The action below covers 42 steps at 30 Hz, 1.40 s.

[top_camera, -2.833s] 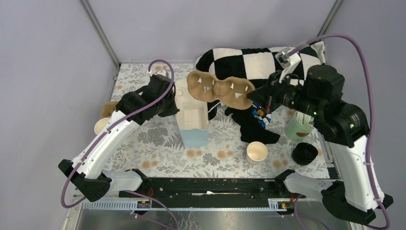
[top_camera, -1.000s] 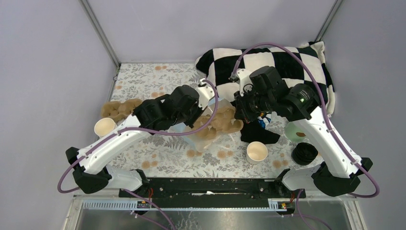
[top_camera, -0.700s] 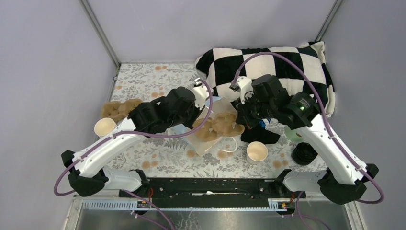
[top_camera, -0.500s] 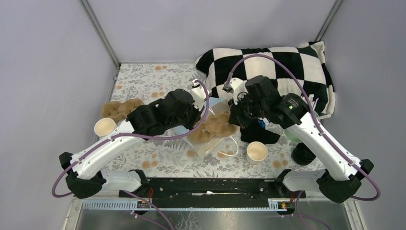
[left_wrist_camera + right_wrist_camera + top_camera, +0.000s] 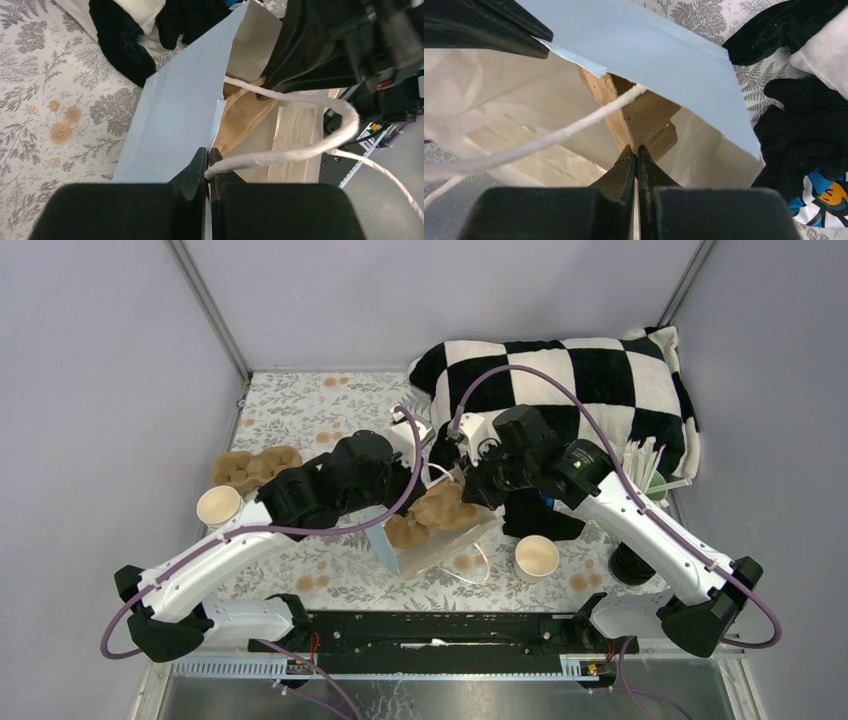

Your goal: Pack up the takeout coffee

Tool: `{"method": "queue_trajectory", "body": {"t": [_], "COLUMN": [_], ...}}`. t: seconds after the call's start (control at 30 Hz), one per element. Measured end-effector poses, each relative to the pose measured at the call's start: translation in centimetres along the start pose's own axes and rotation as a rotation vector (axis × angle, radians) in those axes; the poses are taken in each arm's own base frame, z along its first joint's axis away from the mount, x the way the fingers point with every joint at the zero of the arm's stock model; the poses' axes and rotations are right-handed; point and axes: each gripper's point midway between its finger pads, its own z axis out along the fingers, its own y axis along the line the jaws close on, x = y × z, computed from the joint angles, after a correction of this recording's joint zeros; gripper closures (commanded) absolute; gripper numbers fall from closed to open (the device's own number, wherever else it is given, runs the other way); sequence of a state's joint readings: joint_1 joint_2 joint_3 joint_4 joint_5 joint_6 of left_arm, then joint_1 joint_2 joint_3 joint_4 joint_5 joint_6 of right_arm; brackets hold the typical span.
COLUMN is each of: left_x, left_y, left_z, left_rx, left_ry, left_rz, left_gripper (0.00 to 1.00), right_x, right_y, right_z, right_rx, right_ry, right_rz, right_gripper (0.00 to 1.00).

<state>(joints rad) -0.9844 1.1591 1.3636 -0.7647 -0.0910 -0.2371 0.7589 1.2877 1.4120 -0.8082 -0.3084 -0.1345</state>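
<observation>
The takeout coffee cup (image 5: 537, 558) stands upright and lidless on the floral tabletop (image 5: 300, 410), near the front edge and right of centre, apart from both arms and outside the bag. To its left a paper bag (image 5: 388, 546), pale blue outside and cream inside, stands with its mouth facing up. The left claw (image 5: 207, 162) is closed on the rim of the bag's blue wall, just where the white rope handle (image 5: 300, 150) comes out, and the handle loops loosely across the opening. The right claw (image 5: 636, 157) is pinched shut on the edge of a brown pulp cup carrier (image 5: 430, 515), which sits partly inside the bag's mouth against the cream lining. A black garment (image 5: 550, 525) lies just behind the cup, and a stack of black lids (image 5: 635, 562) sits to the cup's right. A black-and-white checkered cushion (image 5: 600, 365) fills the far right corner. At the left edge, more brown carriers (image 5: 250, 468) rest beside another cream cup (image 5: 218, 506).
</observation>
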Motion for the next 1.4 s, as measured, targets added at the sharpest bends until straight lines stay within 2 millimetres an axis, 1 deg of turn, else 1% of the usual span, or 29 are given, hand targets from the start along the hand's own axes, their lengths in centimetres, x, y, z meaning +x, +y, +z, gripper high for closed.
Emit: {"method": "queue_trajectory", "body": {"t": [0.1,0.27,0.37,0.6,0.67,0.77,0.9,1.1,1.2,1.27,1.4], "left_x": [-0.2,-0.3,-0.5,0.3,0.5,0.4,0.2,0.9,0.8,0.8,0.8], "left_y": [-0.3,-0.6,-0.7,-0.5,-0.5,-0.6,-0.8,-0.7,-0.7,-0.7,-0.7], "left_z": [0.0,0.0,0.1,0.2,0.2,0.3,0.3,0.9,0.9,1.0,0.9], "left_rx": [0.016,0.024,0.027,0.020,0.021,0.026,0.030,0.027,0.026,0.025,0.026], "left_ry": [-0.011,-0.022,-0.036,-0.061,-0.062,-0.075,-0.084,-0.083,-0.089,-0.090,-0.100], "left_rz": [-0.015,-0.050,-0.074,-0.136,-0.149,-0.172,-0.198,-0.225,-0.235,-0.240,-0.248], "left_gripper": [1.00,1.00,1.00,1.00,1.00,1.00,1.00,1.00,1.00,1.00,1.00], "right_x": [0.4,0.2,0.4,1.4,1.6,1.7,1.9,2.4,2.6,2.7,2.8], "right_y": [0.0,-0.4,-0.8,-0.8,-0.8,-0.8,-0.9,-0.4,-0.6,-0.6,-1.3], "right_z": [0.6,0.9,0.9,1.2,1.5,2.4,3.5,4.7,5.4,5.7,5.7], "right_rx": [0.011,0.075,0.106,0.134,0.133,0.130,0.126,0.115,0.114,0.115,0.158], "right_ry": [0.008,0.003,0.010,0.040,0.053,0.067,0.075,0.073,0.059,0.047,0.017], "right_rz": [-0.007,0.004,0.049,0.173,0.191,0.210,0.227,0.243,0.249,0.249,0.257], "right_gripper": [1.00,1.00,1.00,0.97,0.97,0.95,0.90,0.89,0.83,0.71,0.54]}}
